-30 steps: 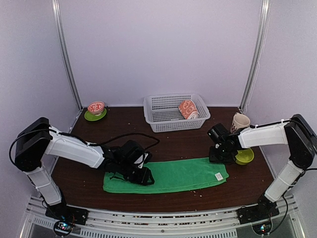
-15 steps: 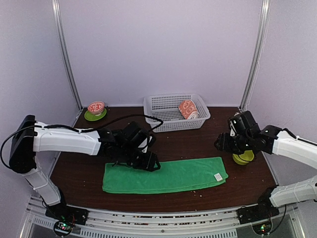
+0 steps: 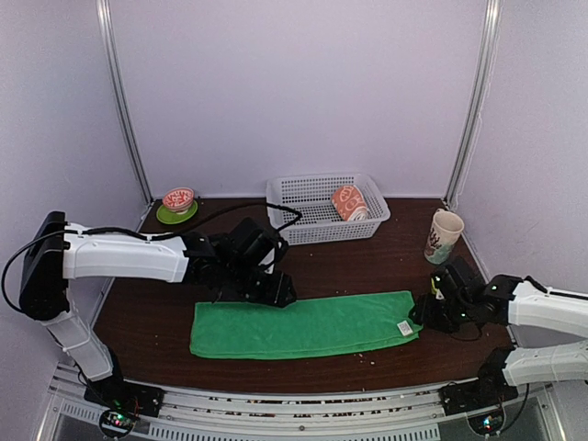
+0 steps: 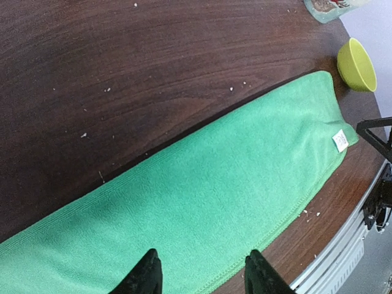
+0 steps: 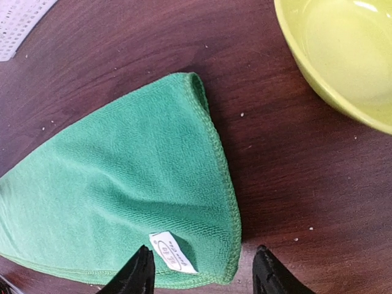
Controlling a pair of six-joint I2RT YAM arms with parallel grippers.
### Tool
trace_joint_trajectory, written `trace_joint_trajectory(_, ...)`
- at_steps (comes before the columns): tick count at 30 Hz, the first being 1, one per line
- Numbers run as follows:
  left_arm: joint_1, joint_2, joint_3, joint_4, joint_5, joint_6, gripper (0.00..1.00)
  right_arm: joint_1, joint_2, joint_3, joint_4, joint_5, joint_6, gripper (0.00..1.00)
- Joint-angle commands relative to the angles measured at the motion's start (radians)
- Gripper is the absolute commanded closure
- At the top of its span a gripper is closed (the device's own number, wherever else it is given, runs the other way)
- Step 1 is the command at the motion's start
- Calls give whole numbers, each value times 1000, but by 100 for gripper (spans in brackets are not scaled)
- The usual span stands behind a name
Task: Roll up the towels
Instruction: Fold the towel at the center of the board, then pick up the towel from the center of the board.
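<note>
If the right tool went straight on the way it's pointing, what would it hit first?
Probably the green towel, its end by the white label; the right tool hangs open over that corner.

High overview, wrist close-ups (shared towel (image 3: pixel 303 326))

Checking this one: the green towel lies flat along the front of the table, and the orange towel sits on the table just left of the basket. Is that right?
Not quite. The orange towel sits inside the basket, at its right end, not left of it; the top external view shows this. The green towel does lie flat along the front.
</note>
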Motion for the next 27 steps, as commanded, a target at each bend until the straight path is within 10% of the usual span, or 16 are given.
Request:
trace_joint_trajectory(1,6,-4,-26,17,-25,-1,53,6,46,-51,35,22,74,46)
trace_joint_trajectory(11,8,-9,-26,27,-28,14,53,7,134,-124,137,-37,150,55)
trace_joint_trajectory(27,21,-16,-37,15,-33,31,54,33,39,-151,13,-55,134,100)
